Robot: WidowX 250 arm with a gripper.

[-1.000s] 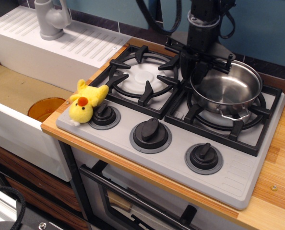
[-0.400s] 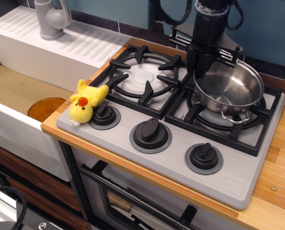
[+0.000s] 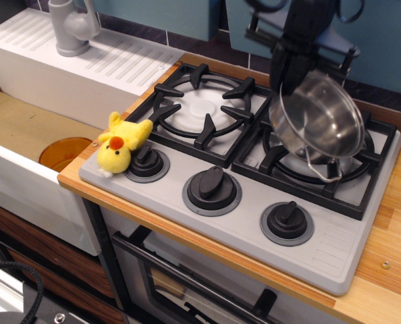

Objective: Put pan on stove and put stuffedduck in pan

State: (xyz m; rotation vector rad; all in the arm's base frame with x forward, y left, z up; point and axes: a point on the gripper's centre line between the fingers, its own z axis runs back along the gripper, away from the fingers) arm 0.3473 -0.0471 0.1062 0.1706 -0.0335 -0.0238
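Observation:
The shiny steel pan [image 3: 320,127] hangs tilted above the right burner grate [image 3: 366,183] of the grey stove [image 3: 251,226], its open side facing front-right and its front loop handle low. My black gripper [image 3: 287,82] comes down from above and is shut on the pan's back-left rim; the rim hides the fingertips. The yellow stuffedduck [image 3: 121,143] with an orange-red beak lies at the stove's front-left corner, against the left knob [image 3: 146,160], well away from the gripper.
The left burner grate [image 3: 202,106] holds nothing. Two more knobs [image 3: 212,188] sit along the stove's front. A white sink with an orange drain [image 3: 64,152] and a grey faucet [image 3: 72,25] lies to the left. Wooden counter [image 3: 388,273] runs to the right.
The gripper has risen and lifted the pan's back edge off the right burner, so the pan now tilts steeply. The duck has not moved.

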